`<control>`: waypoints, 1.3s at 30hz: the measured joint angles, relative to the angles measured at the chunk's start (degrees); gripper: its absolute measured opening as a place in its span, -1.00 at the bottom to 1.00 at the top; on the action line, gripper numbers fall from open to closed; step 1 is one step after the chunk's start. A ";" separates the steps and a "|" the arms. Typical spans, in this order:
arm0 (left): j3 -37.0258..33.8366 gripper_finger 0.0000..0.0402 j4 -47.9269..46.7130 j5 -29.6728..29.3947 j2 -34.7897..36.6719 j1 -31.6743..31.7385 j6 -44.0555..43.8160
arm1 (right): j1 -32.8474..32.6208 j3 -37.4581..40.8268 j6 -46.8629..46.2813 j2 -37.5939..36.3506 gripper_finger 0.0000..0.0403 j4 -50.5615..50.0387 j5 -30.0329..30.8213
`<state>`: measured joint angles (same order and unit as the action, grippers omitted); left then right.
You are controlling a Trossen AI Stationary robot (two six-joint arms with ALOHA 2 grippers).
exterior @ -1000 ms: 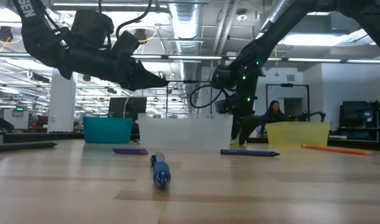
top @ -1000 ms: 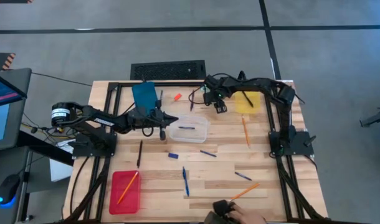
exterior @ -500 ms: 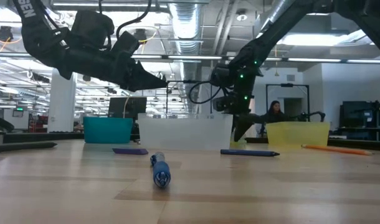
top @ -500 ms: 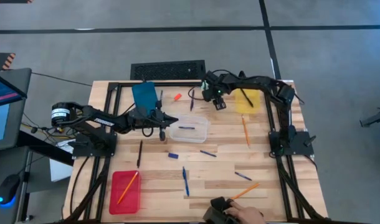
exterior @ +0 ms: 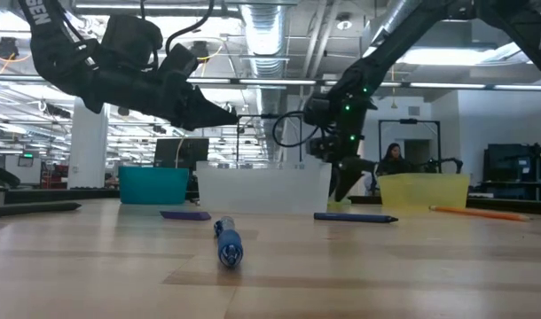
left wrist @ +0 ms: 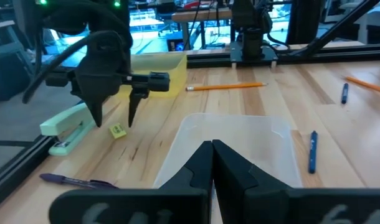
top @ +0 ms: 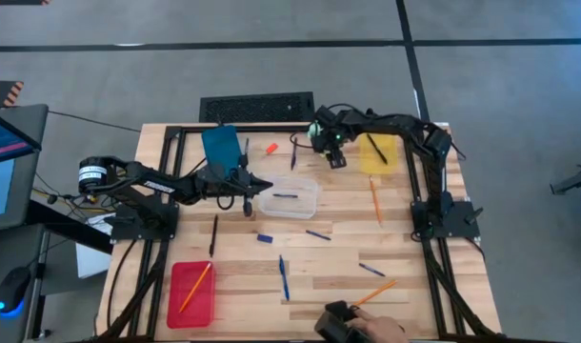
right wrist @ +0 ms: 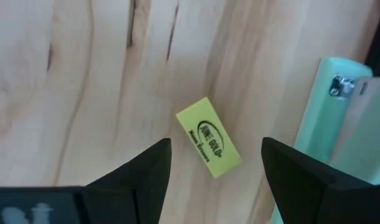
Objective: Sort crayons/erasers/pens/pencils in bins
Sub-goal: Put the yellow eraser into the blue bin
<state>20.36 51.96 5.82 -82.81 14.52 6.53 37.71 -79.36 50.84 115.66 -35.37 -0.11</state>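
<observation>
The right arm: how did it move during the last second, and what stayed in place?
The right gripper swung toward the table's far edge, away from the translucent yellow bin; it hangs open over the small yellow eraser. The left gripper, shut, and the clear plastic bin stayed.

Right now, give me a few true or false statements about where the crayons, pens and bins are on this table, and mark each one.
1. The right end effector hangs open over a yellow eraser. True.
2. The red bin holds a blue pen. False: it holds an orange pencil.
3. The clear bin holds a blue pen. True.
4. The left end effector grips an orange pencil. False: its fingers are shut on nothing, above the clear bin's near edge.
5. A mint-green stapler lies beside the yellow eraser. True.
</observation>
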 joint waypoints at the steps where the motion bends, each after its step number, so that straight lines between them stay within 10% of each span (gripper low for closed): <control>1: 0.00 -1.00 0.00 0.00 0.00 0.00 -0.19 | 0.04 0.00 -0.25 0.00 0.28 -0.07 -0.16; 28: 0.00 -1.00 -0.28 1.49 0.02 -0.02 -0.33 | 1.65 -4.11 -5.85 5.10 0.02 -6.08 -3.49; 39: 0.00 -1.00 -0.64 1.49 0.02 -0.02 -0.39 | 1.32 -6.01 -12.02 5.13 -0.47 -10.54 -3.57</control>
<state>20.36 51.32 7.31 -82.78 14.50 6.14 39.03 -85.36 38.81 120.79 -45.91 -3.68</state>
